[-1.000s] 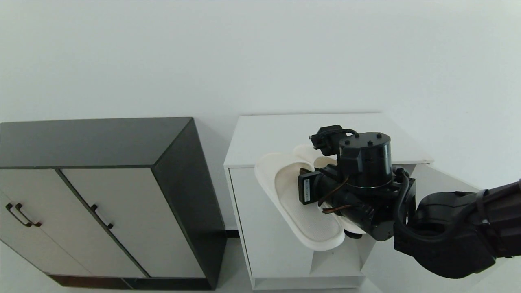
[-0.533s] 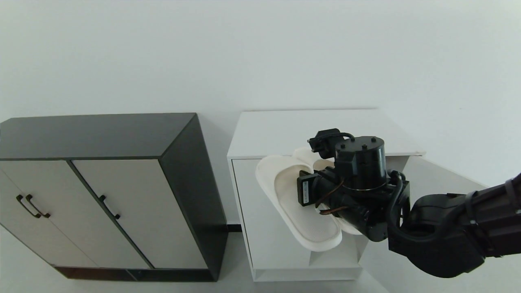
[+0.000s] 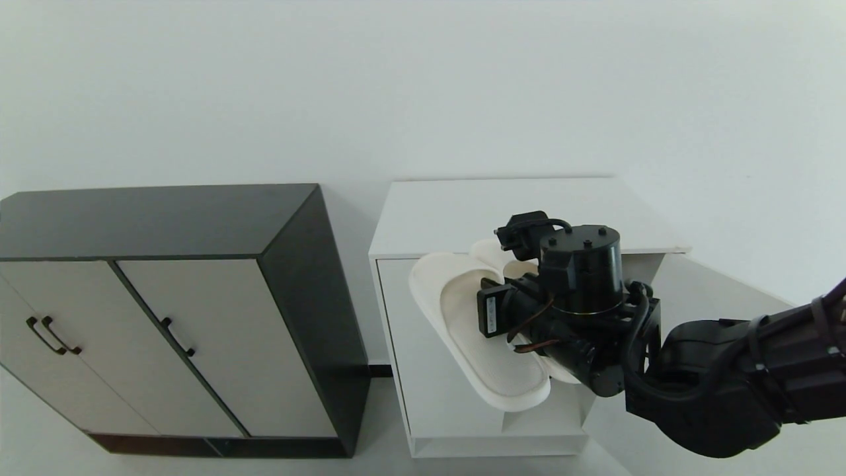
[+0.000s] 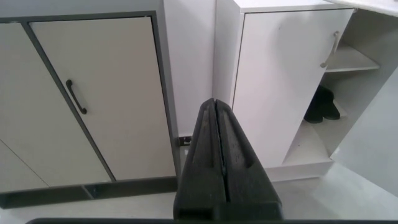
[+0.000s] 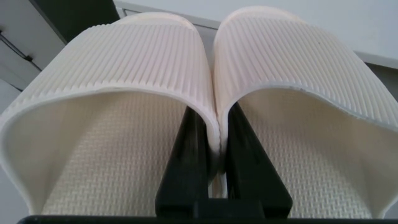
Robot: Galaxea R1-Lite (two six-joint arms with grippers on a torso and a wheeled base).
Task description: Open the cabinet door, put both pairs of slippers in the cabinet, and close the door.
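right gripper (image 5: 216, 134): i see it pinching the pair of slippers (image 3: 492, 360) by their two inner walls, pressed together between the black fingers (image 5: 189, 162); this clamp shows in the right wrist view, while in the head view the wrist housing covers it.
slippers: cream, ribbed on the straps, held side by side off the floor, at centre frame in the head view, in front of the white cabinet (image 3: 462, 211). their toe ends overlap its top front edge; i cannot tell whether they touch it.
left gripper (image 4: 216, 124): fingers pressed together with nothing between them, low in the left wrist frame, pointing toward the gap between the two cabinets.
white cabinet opening: the left wrist view shows what the head view mostly hides. the right side stands open, with a shelf (image 4: 348, 59) and a pair of dark shoes (image 4: 323, 106) on a lower shelf beneath it. the door panel (image 4: 280, 87) with its handle covers the left side.
black cabinet (image 3: 152, 218): left half of the head frame, all three grey doors shut.
edges: a narrow strip of wall separates the two cabinets.
open room: bare floor (image 4: 348, 199) lies in front of the opening, at the lower right of the left wrist frame; the opening sits below and right of the slippers in the head frame.
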